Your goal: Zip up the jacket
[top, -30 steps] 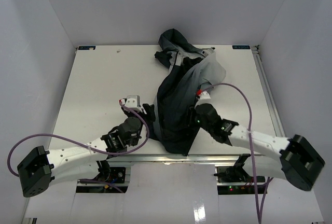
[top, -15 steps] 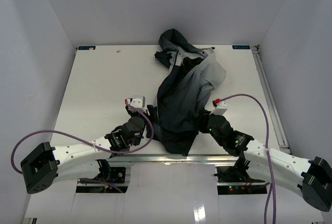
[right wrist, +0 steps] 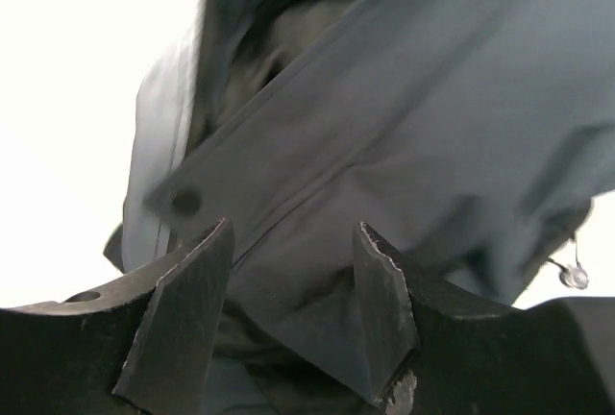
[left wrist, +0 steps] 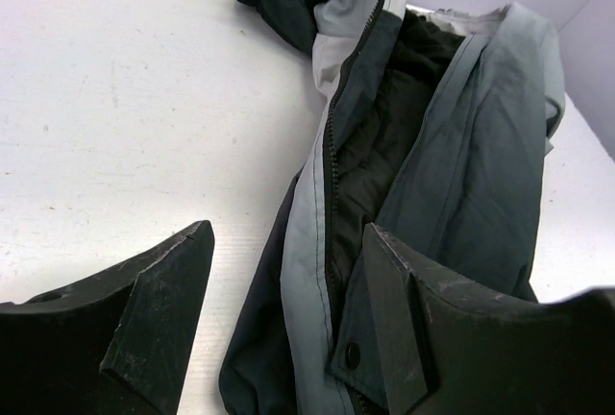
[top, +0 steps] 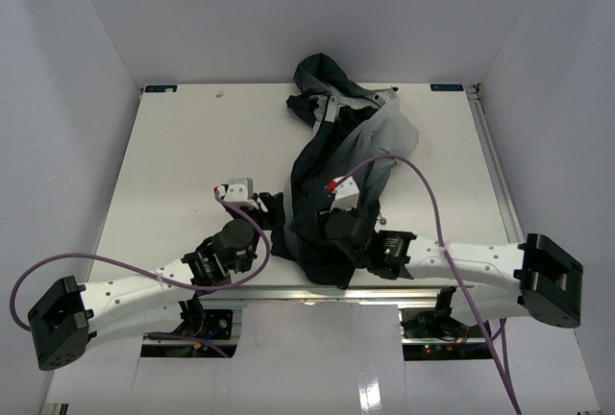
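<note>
Swinging in leftward since a second ago, the right gripper [right wrist: 293, 252] is now hovering, jaws apart, over the jacket's [top: 336, 160] near hem. Beside it, the left gripper [left wrist: 286, 261] is hanging open, straddling the zipper [left wrist: 331, 151] edge. Farther off, the hood [top: 322, 74] is lying bunched at the table's [top: 183, 146] far edge.

Enclosure, viewed from its open near side. A matt white worktop [top: 183, 165] is filling the middle of the scene, with a small dark speck [top: 222, 94] sitting near its far left corner. Plain pale-lilac panels are closing it in on three sides: the back wall [top: 307, 12], the left wall [top: 58, 98] and the right wall [top: 548, 69]. Small blue tags [top: 159, 89] are marking the two far corners. A metal rail [top: 500, 184] is running along the right edge, and an aluminium frame [top: 288, 292] is bordering the near edge. Below, a glossy floor [top: 370, 391] is reflecting soft, even light.
</note>
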`<control>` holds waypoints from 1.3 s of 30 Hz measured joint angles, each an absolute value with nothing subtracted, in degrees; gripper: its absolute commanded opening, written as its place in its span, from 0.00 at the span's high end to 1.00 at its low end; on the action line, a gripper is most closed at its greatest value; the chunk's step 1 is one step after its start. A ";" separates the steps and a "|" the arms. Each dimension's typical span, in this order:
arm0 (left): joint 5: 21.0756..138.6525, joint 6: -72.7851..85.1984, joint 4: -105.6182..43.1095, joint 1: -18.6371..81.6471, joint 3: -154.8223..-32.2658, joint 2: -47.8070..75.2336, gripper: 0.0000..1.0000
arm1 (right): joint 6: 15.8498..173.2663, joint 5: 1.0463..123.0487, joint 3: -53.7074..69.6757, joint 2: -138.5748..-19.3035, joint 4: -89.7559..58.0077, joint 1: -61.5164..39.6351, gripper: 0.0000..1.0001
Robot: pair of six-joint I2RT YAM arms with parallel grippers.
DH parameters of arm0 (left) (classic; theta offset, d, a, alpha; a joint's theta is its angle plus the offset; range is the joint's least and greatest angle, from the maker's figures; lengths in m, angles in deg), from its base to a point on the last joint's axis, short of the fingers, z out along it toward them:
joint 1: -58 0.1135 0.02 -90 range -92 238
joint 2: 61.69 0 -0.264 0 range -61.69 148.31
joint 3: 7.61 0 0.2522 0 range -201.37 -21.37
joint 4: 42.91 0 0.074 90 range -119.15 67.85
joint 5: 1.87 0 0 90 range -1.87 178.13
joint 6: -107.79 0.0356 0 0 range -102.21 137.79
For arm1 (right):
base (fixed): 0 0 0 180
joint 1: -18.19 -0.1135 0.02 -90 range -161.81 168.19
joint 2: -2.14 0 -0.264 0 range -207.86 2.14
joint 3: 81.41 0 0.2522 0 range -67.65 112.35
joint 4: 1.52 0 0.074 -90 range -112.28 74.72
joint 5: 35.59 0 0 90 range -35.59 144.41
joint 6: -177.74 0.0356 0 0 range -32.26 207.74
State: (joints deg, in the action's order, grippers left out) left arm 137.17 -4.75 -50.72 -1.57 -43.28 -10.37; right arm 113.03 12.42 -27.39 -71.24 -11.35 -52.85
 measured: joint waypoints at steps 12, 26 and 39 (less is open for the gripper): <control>138.16 -5.22 -50.64 -1.57 -43.07 -10.85 0.24 | 94.55 12.33 -25.77 -81.57 -9.67 -60.54 0.32; 138.77 -5.20 -50.71 -1.57 -43.07 -8.80 0.23 | 89.50 4.20 -25.30 -86.27 -9.82 -62.83 0.46; 137.70 -5.16 -51.54 -1.41 -43.07 -8.01 0.23 | 96.92 -0.36 -32.20 -74.76 -9.00 -58.40 0.89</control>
State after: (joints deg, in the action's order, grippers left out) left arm 137.70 -5.16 -51.54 -1.41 -43.07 -8.01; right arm 96.92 -0.36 -32.20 -74.76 -9.00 -58.40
